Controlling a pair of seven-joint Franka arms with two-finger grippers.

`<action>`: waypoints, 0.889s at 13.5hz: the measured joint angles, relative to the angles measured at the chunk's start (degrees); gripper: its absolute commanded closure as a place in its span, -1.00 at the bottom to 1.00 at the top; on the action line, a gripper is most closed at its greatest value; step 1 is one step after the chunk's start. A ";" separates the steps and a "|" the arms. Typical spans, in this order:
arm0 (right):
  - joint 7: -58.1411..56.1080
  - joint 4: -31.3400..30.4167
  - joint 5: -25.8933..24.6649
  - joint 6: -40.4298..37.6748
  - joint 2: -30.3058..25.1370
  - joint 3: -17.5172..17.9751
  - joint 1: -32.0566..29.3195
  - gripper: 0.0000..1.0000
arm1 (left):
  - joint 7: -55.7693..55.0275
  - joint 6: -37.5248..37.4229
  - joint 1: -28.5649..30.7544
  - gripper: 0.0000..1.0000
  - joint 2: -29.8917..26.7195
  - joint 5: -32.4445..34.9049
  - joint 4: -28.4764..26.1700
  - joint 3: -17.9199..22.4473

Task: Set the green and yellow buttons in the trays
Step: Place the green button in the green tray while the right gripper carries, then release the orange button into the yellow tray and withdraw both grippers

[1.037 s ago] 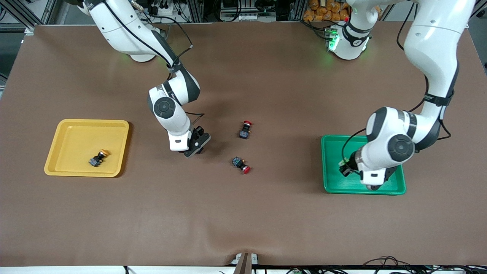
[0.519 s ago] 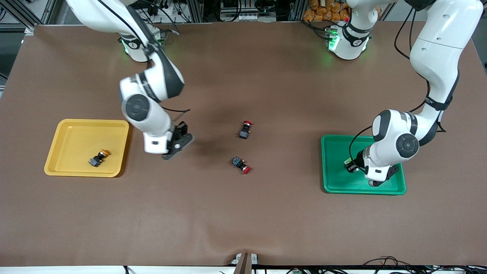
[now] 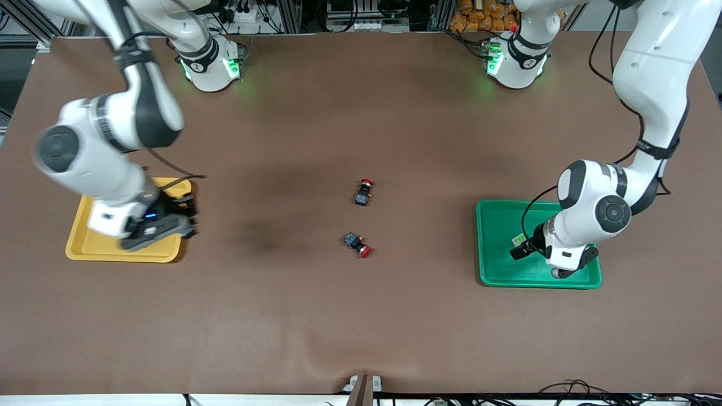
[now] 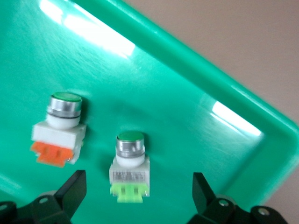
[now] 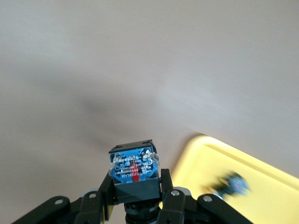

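At the right arm's end of the table you see the yellow tray (image 3: 84, 248), and over the tray's edge toward the table's middle hangs the right gripper (image 3: 169, 224). In the right wrist view its fingers are clamped on a switch with a black-blue body (image 5: 133, 170), whose cap is hidden below the fingers. The same view shows a second switch (image 5: 232, 184) lying in the yellow tray, blurred; in the front view the arm covers it.

Near the middle of the table you find two red-capped switches on the brown mat (image 3: 361, 327). The upper red switch (image 3: 364, 192) lies farther from the front camera; the lower red switch (image 3: 357, 243) lies nearer to it. The two are apart and neither touches a tray.

Toward the left arm's end of the table sits the green tray (image 3: 491, 270). The left gripper (image 3: 555, 265) hangs over it, and in the left wrist view its fingers (image 4: 72, 190) stand wide apart with nothing between them. Below them two pale switches with green caps rest on the tray floor: the orange-based switch (image 4: 58, 130) and the green-based switch (image 4: 129, 168). They lie side by side, close together but not touching, and the green-based one lies between the open fingertips.
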 measured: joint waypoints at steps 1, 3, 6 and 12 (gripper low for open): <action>-0.01 -0.11 -1.81 0.48 0.81 -0.13 -2.98 1.00 | 0.10 -1.81 -0.04 -1.00 -2.29 0.00 0.40 -0.23; -0.28 -0.69 -2.96 3.31 4.05 -0.23 -8.58 1.00 | 0.97 -6.05 -0.03 -1.00 -6.98 0.00 1.29 -0.82; -0.67 -0.94 -3.01 6.81 10.20 -0.22 -13.26 1.00 | 2.07 -13.95 -0.04 -1.00 -11.92 0.00 4.56 -1.85; -0.64 -0.27 -3.01 7.44 13.57 0.42 -13.86 -1.00 | 7.83 -28.92 -0.04 -1.00 -14.18 0.00 17.10 -3.25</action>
